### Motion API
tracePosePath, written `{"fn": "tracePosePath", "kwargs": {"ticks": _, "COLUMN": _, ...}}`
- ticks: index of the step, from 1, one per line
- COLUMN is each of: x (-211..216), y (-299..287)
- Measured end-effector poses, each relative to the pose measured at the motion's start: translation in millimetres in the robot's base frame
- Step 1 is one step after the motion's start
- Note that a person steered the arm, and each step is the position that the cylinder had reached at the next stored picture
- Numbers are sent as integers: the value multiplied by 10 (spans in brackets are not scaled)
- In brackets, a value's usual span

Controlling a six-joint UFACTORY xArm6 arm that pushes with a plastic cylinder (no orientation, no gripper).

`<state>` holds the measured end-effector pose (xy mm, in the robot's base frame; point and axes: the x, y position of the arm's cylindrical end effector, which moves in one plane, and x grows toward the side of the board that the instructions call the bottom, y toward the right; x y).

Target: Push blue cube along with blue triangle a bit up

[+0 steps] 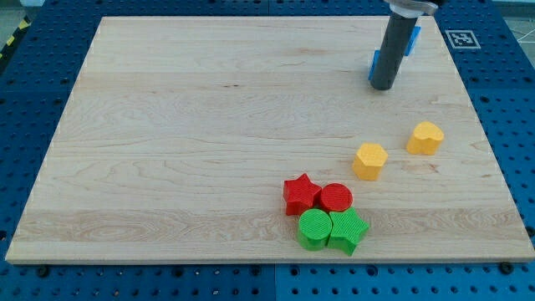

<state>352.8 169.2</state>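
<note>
My rod comes down at the view's top right, and my tip (384, 86) rests on the board. A blue block (375, 66) shows as a sliver at the rod's left edge, touching it; its shape is mostly hidden. A second blue block (415, 38) shows just right of the rod, higher up, near the board's top edge; its shape is also mostly hidden. I cannot tell which is the cube and which the triangle.
A yellow hexagon (369, 160) and a yellow heart (425, 137) lie below my tip. A red star (301, 194), a red cylinder (337, 198), a green cylinder (315, 228) and a green star (349, 230) cluster near the wooden board's (167, 125) bottom edge.
</note>
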Motion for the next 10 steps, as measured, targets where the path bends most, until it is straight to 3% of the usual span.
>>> {"fn": "tracePosePath", "kwargs": {"ticks": 3, "x": -710, "y": -1}}
{"fn": "tracePosePath", "kwargs": {"ticks": 6, "x": -711, "y": 281}}
{"fn": "tracePosePath", "kwargs": {"ticks": 10, "x": -962, "y": 182}}
